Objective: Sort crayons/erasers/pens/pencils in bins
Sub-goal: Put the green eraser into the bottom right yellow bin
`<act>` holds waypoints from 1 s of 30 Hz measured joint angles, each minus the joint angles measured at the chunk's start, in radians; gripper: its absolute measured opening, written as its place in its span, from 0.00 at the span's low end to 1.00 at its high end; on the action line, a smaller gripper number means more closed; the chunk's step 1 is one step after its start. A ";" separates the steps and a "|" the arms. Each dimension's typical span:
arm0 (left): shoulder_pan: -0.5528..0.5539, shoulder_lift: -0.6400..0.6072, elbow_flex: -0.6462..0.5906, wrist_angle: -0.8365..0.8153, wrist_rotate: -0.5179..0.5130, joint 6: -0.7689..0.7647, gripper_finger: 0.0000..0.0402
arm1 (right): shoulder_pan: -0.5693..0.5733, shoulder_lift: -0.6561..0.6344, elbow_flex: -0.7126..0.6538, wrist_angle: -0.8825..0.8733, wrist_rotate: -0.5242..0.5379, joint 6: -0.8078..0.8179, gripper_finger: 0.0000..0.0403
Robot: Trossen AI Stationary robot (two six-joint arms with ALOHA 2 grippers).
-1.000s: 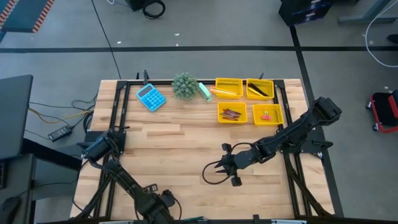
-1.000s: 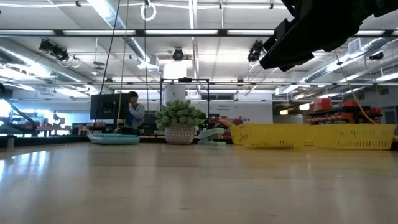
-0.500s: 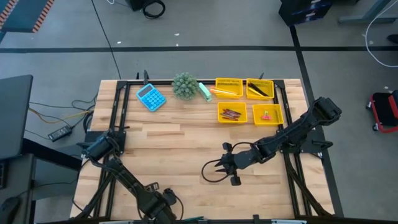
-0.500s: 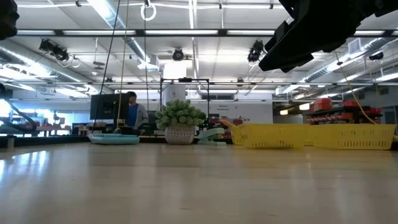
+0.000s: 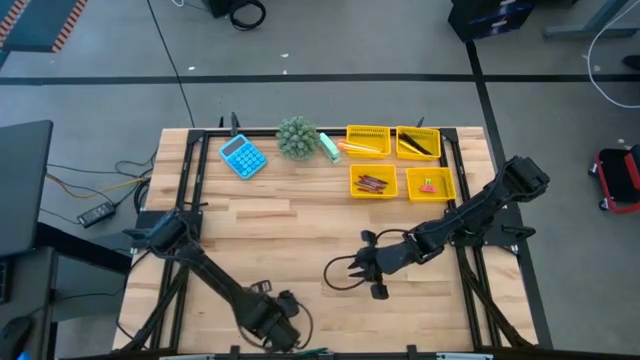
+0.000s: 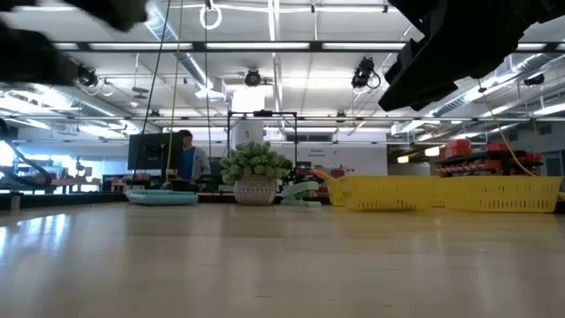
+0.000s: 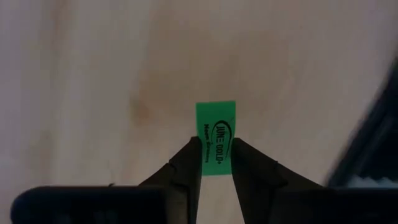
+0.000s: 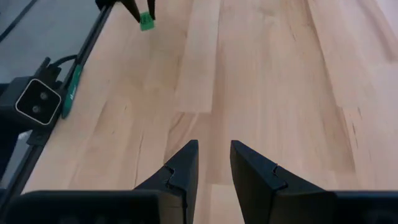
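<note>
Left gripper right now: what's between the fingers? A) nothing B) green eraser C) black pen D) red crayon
B: the left wrist view shows the left gripper with its two fingers closed against the sides of a small green eraser with dark print on it, held above the wooden table; the right wrist view also catches that green block in the far gripper.
</note>
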 joint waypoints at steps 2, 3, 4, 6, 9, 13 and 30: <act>0.021 0.000 0.031 -0.042 -0.041 0.028 0.22 | 0.000 0.000 0.000 -0.023 0.000 0.058 0.25; 0.028 0.000 0.049 -0.056 -0.058 0.048 0.21 | 0.000 0.000 0.000 -0.043 0.000 0.088 0.25; 0.038 0.000 0.067 -0.062 -0.074 0.063 0.21 | 0.000 0.000 0.000 -0.069 0.000 0.116 0.25; 0.057 -0.002 0.096 -0.082 -0.098 0.104 0.21 | 0.000 -0.004 0.000 -0.136 -0.001 0.150 0.25; 0.087 -0.002 0.128 -0.114 -0.134 0.158 0.21 | -0.002 -0.022 0.000 -0.243 -0.005 0.173 0.25; 0.145 -0.002 0.131 -0.118 -0.161 0.255 0.22 | -0.002 -0.073 0.000 -0.384 -0.004 0.238 0.25; 0.521 -0.002 0.131 0.011 -0.155 0.730 0.24 | 0.154 -0.400 0.000 -0.750 0.290 0.602 0.25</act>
